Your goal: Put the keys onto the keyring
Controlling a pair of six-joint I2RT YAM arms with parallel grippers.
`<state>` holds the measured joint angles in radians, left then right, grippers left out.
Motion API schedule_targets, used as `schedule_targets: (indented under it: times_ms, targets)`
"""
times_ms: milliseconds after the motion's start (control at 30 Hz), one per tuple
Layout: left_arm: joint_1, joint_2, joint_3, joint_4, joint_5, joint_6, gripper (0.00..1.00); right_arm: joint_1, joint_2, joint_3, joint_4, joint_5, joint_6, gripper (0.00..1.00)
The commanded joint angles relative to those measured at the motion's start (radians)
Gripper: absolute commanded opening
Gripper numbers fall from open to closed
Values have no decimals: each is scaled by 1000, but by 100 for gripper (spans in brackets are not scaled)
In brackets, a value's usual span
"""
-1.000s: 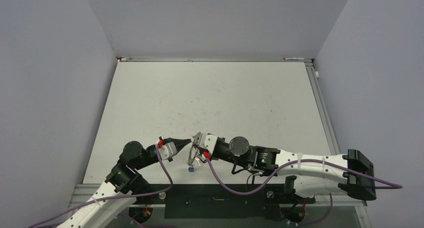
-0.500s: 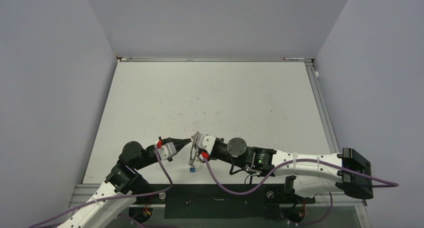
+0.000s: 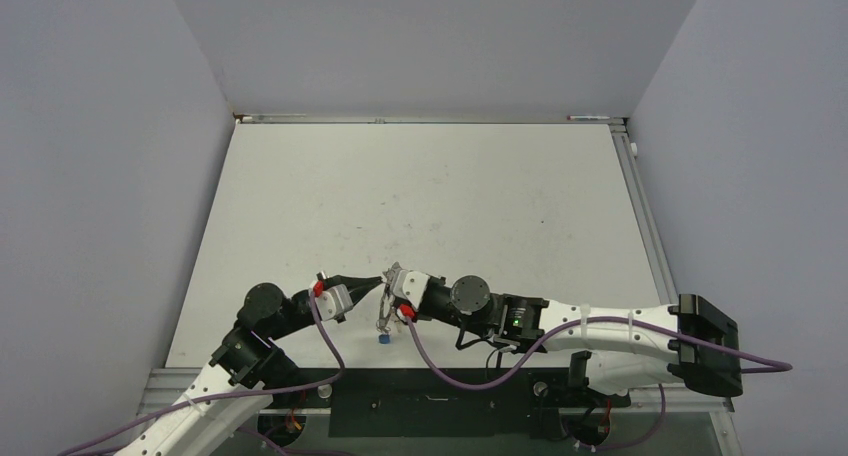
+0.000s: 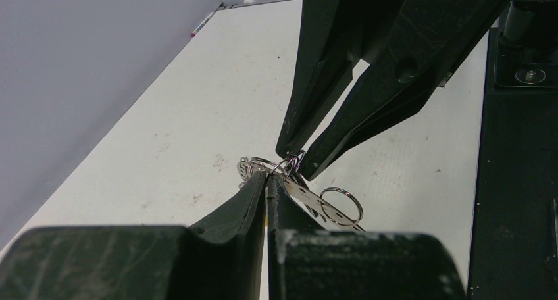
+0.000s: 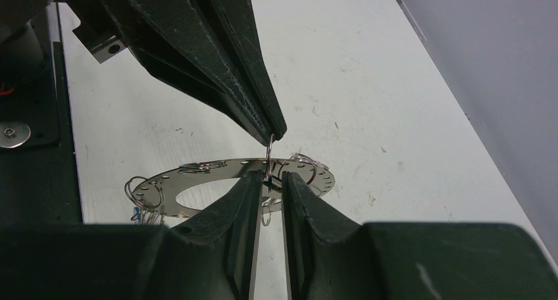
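Observation:
The keyring [image 5: 217, 171], a flat silvery ring with holes round its rim, hangs tilted well above the table between both grippers; it also shows as keyring [image 3: 385, 311] and keyring [image 4: 308, 193]. My left gripper [image 4: 267, 177] is shut on a small wire loop [image 5: 270, 156] at the ring's rim. My right gripper [image 5: 270, 178] faces it, its fingers a narrow gap apart with that same loop standing between them, touching neither. Keys [image 5: 141, 211] dangle under the ring's near side, and a blue tag [image 3: 382, 340] hangs lowest.
The white table [image 3: 450, 186] stretches away behind the grippers, closed in by grey walls on three sides. A black base plate [image 3: 440, 401] runs along the near edge. A thin pen-like thing [image 3: 590, 117] lies at the back right edge.
The right gripper's fingers have drawn closer together around the wire loop, and the right arm has crept slightly left. The left gripper and the keyring have stayed put.

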<state>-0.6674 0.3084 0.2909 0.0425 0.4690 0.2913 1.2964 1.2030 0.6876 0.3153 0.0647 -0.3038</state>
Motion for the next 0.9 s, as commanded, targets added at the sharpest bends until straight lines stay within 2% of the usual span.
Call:
schedule_targets:
  times_ms: [0, 533, 867]
  targets:
    - [5, -9, 16, 80, 13, -12, 0, -5, 7, -2, 67, 3, -2, 18]
    - [5, -10, 14, 85, 13, -14, 0, -9, 23, 0, 96, 12, -1, 15]
    - [5, -10, 13, 86, 11, -17, 0, -12, 29, 1, 99, 50, -2, 5]
